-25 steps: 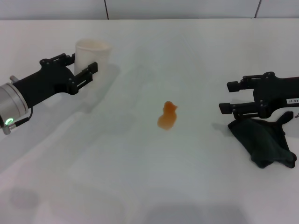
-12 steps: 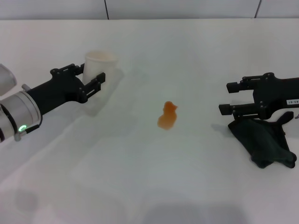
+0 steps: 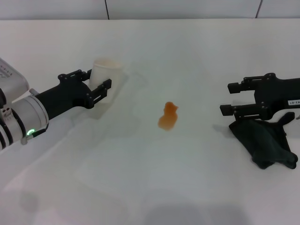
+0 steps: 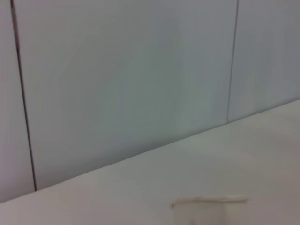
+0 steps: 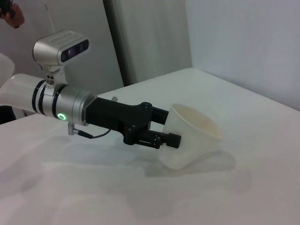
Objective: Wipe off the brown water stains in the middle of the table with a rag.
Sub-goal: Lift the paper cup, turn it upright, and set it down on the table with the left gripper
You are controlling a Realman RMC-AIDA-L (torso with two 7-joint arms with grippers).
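white tabletop point(image 3: 197, 51), plain and smooth. left hand point(image 3: 96, 83) toward the left edge, fingers closed on a tilted white paper cup point(image 3: 104, 73). right hand point(image 3: 232, 98) near the right edge, fingers apart, holding nothing, just above the rag point(image 3: 263, 143): black, crumpled, pointed corners, long axis slanting toward the near right corner. brown water stains point(image 3: 168, 116) mid-tabletop: orange-brown, translucent, irregular, elongated near-to-far.

The brown water stains point(image 3: 168, 117) lie mid-table point(image 3: 150, 187). To their left, farther back, the paper cup point(image 3: 106, 74) sits tilted between the left gripper's point(image 3: 97, 82) jaws, seemingly off the surface. At the right edge the rag point(image 3: 263, 142) lies on the table, the right gripper point(image 3: 226, 98) just above it.
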